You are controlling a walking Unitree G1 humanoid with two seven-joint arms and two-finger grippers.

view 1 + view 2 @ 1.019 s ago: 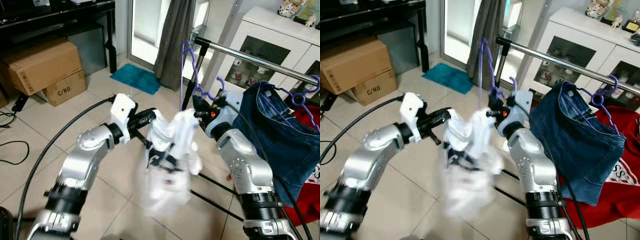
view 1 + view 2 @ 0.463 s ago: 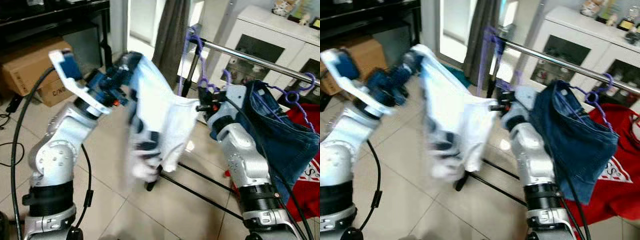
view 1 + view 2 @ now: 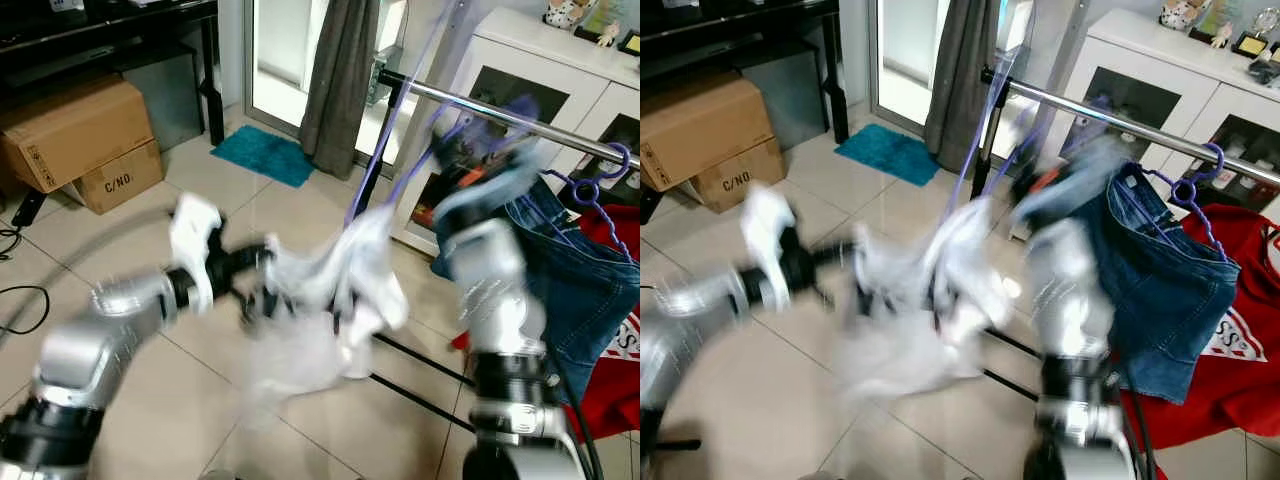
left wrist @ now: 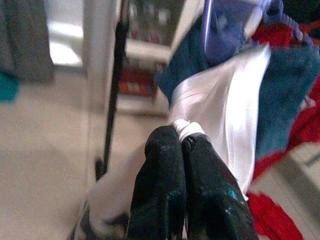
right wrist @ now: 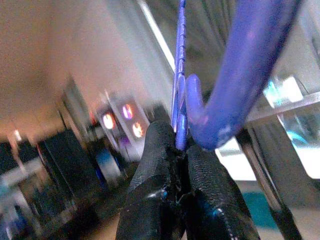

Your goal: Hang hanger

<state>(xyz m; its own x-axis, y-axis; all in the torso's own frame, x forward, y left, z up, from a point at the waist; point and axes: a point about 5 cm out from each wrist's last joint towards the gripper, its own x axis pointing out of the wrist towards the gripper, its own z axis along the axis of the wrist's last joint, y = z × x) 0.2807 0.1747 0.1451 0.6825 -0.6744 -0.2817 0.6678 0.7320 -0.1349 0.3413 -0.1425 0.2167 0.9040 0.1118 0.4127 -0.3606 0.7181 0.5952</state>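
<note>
The right tool [image 5: 177,150] is raised near the far metal rail [image 3: 500,112], pinching the purple hanger [image 5: 230,95]. The left arm reaches low across the middle, its tool [image 4: 181,145] clamped on the white garment [image 3: 330,290] hanging from that hanger.

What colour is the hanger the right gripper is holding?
Purple. The hanger shows best in the right wrist view, pinched in the right gripper.
</note>
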